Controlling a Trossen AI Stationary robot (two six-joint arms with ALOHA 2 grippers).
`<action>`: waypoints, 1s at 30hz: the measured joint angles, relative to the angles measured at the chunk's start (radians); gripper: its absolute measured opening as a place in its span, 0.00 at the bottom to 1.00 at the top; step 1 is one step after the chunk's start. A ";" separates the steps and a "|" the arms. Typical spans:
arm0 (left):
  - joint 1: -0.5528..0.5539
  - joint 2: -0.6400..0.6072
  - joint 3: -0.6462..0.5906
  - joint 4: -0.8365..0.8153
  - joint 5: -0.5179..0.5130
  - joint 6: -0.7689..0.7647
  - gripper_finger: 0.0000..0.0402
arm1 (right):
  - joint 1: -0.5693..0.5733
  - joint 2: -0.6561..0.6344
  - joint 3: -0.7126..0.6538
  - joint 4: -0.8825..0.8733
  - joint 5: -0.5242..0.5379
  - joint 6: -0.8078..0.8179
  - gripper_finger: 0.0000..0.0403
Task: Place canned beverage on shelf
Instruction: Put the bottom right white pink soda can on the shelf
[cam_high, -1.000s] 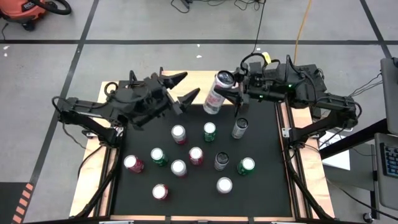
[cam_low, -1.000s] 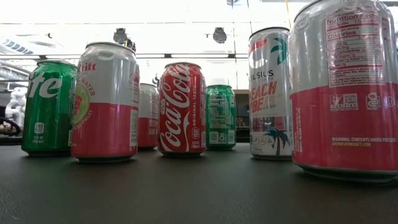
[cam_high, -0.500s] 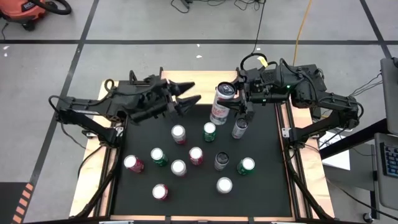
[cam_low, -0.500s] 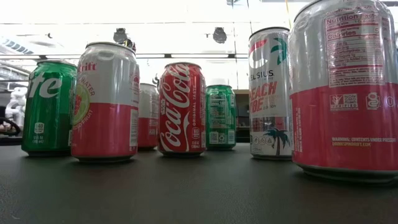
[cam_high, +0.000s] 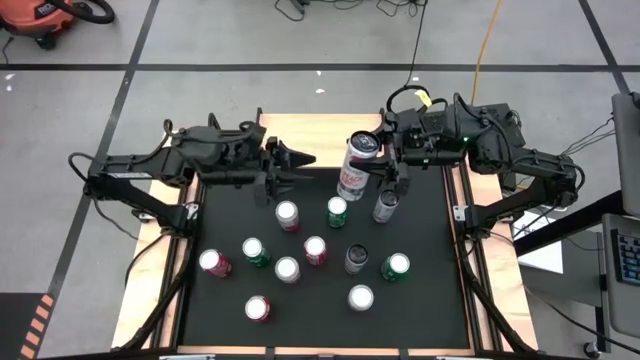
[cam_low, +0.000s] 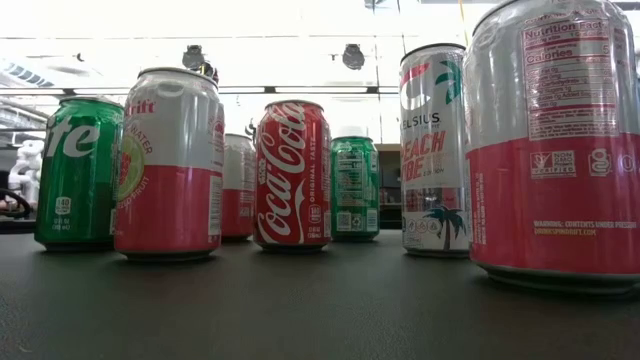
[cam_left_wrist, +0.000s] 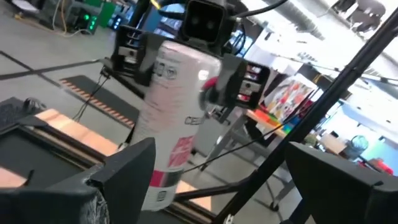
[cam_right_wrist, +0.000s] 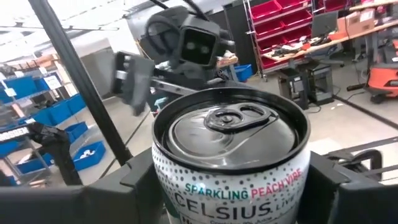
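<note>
My right gripper (cam_high: 375, 167) is shut on a tall white and pink Celsius can (cam_high: 355, 168) at the far middle of the table, beside the right end of the light-wood shelf (cam_high: 305, 130). The can also shows in the left wrist view (cam_left_wrist: 174, 106). My left gripper (cam_high: 288, 172) is open and empty, left of the can, its fingers spread toward it (cam_left_wrist: 217, 152). The held can does not show in the low view. My right gripper pinches the can's side wall just below its top rim (cam_right_wrist: 186, 186) between its two fingers (cam_right_wrist: 140, 180), one on each side. The fingers come level from the table's right. The can stands nearly upright; whether its base rests on anything I cannot tell.
Several cans stand on the black mat (cam_high: 430, 300) nearer than the grippers, among them a green one (cam_high: 337, 210), a tall silver one (cam_high: 385, 205) and a red one (cam_high: 288, 215). In the low view a Coca-Cola can (cam_low: 292, 175) stands in the middle.
My right gripper has brought the can toward the table's near edge and set it more upright, then held still. My left gripper has drawn back toward the table's left and turned, its open fingers now slanting toward the near edge.
</note>
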 joint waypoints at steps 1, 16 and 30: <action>0.009 0.000 0.000 -0.013 0.012 -0.001 0.90 | 0.000 0.000 0.000 0.002 -0.017 0.011 0.60; 0.042 0.079 0.000 -0.020 0.088 0.095 0.90 | 0.000 0.006 0.001 0.001 -0.094 0.057 0.60; 0.042 0.190 0.000 0.187 0.164 0.106 0.90 | 0.002 0.022 0.001 0.000 -0.121 0.064 0.60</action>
